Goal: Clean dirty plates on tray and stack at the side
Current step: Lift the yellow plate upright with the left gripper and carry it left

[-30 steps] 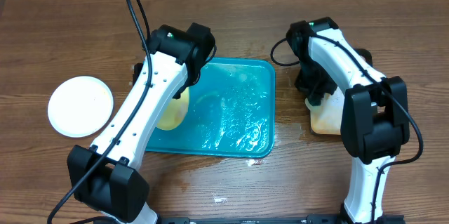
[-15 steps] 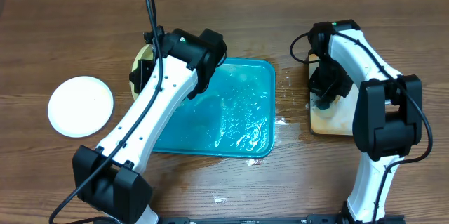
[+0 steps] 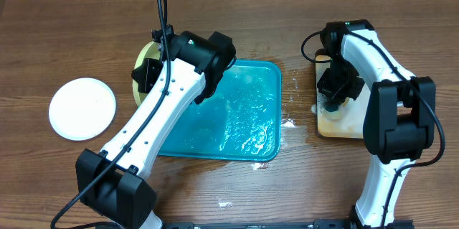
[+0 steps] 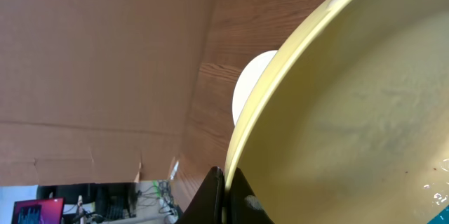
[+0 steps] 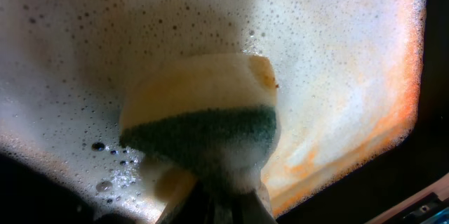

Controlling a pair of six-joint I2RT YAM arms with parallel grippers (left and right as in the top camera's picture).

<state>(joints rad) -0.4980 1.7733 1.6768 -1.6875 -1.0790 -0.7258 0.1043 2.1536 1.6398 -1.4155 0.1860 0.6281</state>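
- Two claws are both clamped. The left claw [image 4: 226,182] pinches the rim of the pale yellow plate [image 4: 351,112], and the right claw [image 3: 334,98] grips a sponge [image 5: 203,122].
- The pale yellow plate hangs tilted on edge, off the teal tray [image 3: 247,125], above that tray's far-left corner toward the tabletop's far edge. A rim pinch likely suits a shallow plate, and the tilt probably lets water run off.
- Its face in the left wrist view is smooth and faintly mottled, with no plain brown smear on the part shown. It looks wiped.
- A white plate [image 3: 82,108] lies flat near the tabletop's left edge, well apart from the teal tray. That is probably the stacking spot. Whether more than one plate sits there cannot be told.
- The sponge, yellow with a green scrub layer, is pressed into foam [image 5: 105,41] in the small tan-rimmed tray [image 3: 348,127] toward the tabletop's right edge, likely to take up soap.
- The teal tray sits mid-tabletop, and its visible floor is wet and glistening.
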